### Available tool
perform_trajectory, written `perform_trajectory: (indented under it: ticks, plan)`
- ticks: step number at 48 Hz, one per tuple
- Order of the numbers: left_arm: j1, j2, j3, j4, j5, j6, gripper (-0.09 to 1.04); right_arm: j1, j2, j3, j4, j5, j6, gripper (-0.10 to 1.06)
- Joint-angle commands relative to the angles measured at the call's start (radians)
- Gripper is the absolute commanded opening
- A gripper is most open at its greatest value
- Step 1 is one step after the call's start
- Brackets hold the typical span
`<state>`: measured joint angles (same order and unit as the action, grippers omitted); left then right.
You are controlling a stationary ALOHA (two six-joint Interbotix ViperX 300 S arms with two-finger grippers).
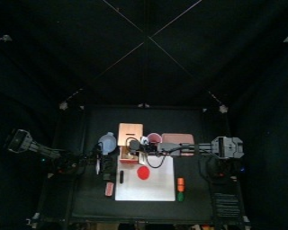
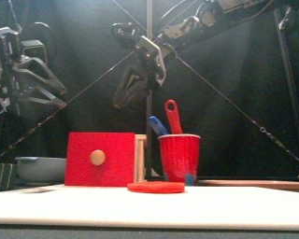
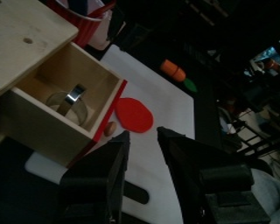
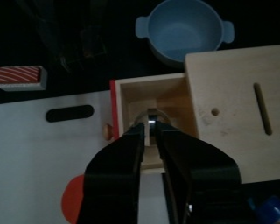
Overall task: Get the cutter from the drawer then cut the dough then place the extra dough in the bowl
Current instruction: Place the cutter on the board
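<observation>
The pale wooden box [image 3: 31, 39] stands at the back of the white cutting board [image 3: 166, 96], with its red-fronted drawer [image 4: 149, 101] pulled out. Inside the drawer lies the round metal cutter [image 3: 74, 94]. A flat red dough disc [image 3: 133, 114] rests on the board in front of the drawer [image 2: 102, 159]. My right gripper [image 4: 150, 131] hangs above the drawer, its jaws together and nothing in them. At the left, my left gripper [image 3: 143, 162] is held up, open and empty, near the box. The blue-grey bowl [image 4: 184, 31] sits beside the box.
A red cup [image 2: 179, 157] holding a blue and a red toy knife stands right of the drawer. The pink tray [image 1: 176, 139] lies behind it on the right. A green and orange toy [image 1: 180, 186] lies at the board's right, and a red-and-white toy [image 4: 17, 77] at its left.
</observation>
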<state>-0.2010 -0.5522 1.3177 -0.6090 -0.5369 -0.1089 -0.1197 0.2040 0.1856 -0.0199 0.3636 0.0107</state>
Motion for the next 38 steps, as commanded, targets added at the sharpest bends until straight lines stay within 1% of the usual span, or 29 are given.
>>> perform_trajectory:
  ticks: [1,14,22,29,32,38]
  plan:
    - [0.005,-0.002,-0.009,0.003,-0.003,0.0,0.73,-0.006,-0.009,-0.034,-0.002,-0.006,-0.002,0.72]
    - [0.009,-0.002,-0.003,0.003,-0.003,0.0,0.73,-0.009,0.046,-0.043,-0.003,-0.003,-0.002,0.72]
    - [0.011,-0.002,0.002,0.003,-0.003,-0.002,0.73,-0.026,0.069,-0.048,-0.003,0.0,-0.003,0.72]
    - [0.018,-0.002,0.005,0.003,-0.003,-0.003,0.73,-0.031,0.092,-0.052,-0.018,0.002,-0.002,0.71]
    - [0.02,-0.002,0.006,0.002,-0.003,-0.003,0.73,-0.031,0.098,-0.054,-0.018,0.006,-0.005,0.69]
    - [0.021,-0.002,0.006,-0.003,-0.003,-0.003,0.73,-0.025,0.098,-0.055,-0.02,0.012,-0.003,0.56]
